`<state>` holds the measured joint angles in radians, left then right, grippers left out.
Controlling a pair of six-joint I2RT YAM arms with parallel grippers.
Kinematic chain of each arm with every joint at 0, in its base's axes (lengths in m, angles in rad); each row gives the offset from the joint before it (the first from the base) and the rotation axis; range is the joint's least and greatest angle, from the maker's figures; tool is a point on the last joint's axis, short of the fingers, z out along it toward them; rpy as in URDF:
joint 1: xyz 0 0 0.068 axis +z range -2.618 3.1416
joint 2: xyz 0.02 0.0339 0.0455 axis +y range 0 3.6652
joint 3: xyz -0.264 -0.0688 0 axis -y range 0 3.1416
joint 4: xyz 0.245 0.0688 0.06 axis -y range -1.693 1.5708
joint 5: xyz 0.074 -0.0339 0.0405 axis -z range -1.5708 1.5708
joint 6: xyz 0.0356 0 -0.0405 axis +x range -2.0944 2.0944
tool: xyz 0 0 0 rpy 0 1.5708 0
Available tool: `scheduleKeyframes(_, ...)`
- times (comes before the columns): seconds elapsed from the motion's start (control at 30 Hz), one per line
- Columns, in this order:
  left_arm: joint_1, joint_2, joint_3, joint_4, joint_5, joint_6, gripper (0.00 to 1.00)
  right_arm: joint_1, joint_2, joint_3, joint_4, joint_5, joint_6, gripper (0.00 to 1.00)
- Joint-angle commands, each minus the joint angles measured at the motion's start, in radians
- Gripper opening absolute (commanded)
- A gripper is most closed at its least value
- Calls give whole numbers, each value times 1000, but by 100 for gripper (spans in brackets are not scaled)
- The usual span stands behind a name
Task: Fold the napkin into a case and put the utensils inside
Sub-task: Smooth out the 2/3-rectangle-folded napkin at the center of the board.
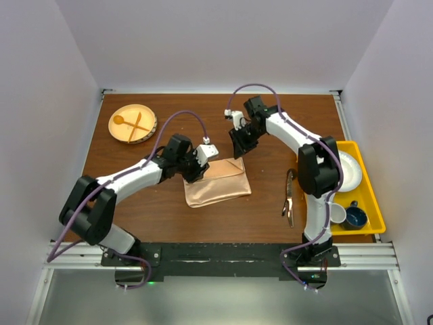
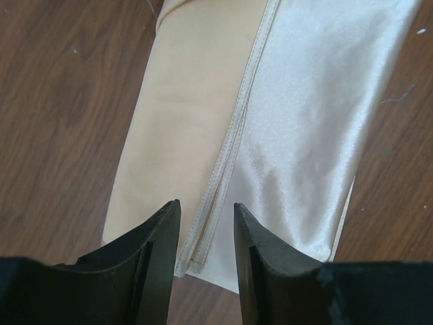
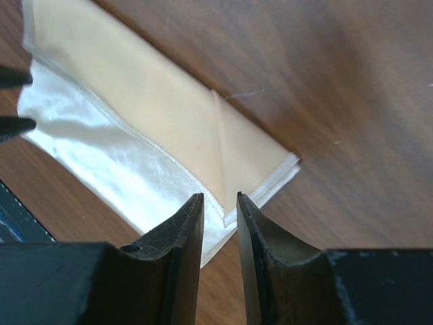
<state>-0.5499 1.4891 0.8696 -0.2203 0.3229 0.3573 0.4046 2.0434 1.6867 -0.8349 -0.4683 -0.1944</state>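
The peach-orange satin napkin lies folded into a flat rectangle at the table's middle, with a hemmed flap running along its length. My left gripper hovers over its left end, jaws apart, and the hem shows between them with nothing held. Over the napkin's far right corner stands my right gripper, open by a narrow gap and empty. The dark utensils lie on the wood to the right of the napkin.
A round wooden plate with a pale wooden spoon and fork sits at the back left. A yellow tray at the right edge holds a white plate, a white cup and a blue mug.
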Motion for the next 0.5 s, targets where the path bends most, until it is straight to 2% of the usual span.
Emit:
scheduleKeyframes(0.0,11,80,31,44,-22,-47,41,10,21,-71,17,-3,-37,29)
scheduleKeyframes(0.17,25,112,29,41,-12,-6,41,8,46,-162,43,56,-103,28)
scheduleKeyframes(0.3,-1,-8,-24,102,4,109,47,8,77,-191,56,63,-102,28)
scheduleKeyframes(0.47,-206,-78,-26,111,-53,233,51,10,80,-229,79,62,-73,27)
